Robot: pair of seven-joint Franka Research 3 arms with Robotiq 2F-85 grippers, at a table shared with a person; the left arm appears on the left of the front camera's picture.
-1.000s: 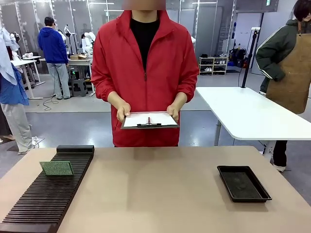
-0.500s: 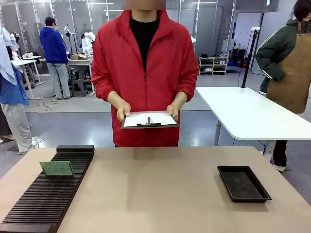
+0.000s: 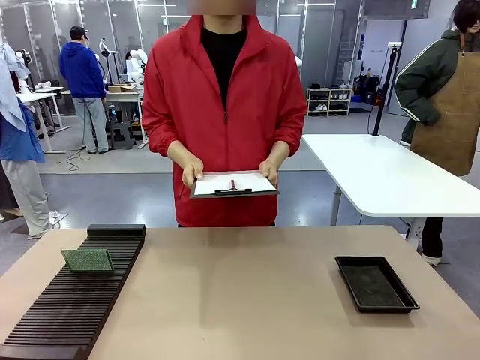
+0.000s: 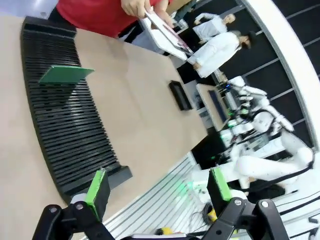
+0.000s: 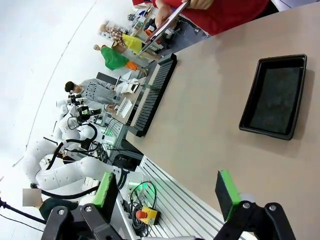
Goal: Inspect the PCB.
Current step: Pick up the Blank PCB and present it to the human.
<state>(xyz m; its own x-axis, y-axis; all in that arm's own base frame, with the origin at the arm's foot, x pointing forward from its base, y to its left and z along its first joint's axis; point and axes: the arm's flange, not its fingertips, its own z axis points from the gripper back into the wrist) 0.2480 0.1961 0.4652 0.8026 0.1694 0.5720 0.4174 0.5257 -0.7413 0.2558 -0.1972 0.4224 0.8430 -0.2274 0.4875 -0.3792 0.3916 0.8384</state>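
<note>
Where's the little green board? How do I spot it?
Look at the tan table: a long black ribbed rack lies on its left side. Near the rack's far end sits the PCB, a small flat green rectangle. It's the only green thing on the table; the tray on the right is black, and the person's clipboard holds white paper.

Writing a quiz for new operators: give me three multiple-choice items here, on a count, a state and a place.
1. How many hands hold the white-paper clipboard? A none; B one; C two.
2. The left claw and right claw are: A open; B shut on the clipboard; C shut empty.
3. The thin green rectangular PCB is: A in the left claw; B standing in the black slotted rack; C on the clipboard.
C, a hand grips each side; A, green pads stand wide apart; B, it stands in the rack's slots.
</note>
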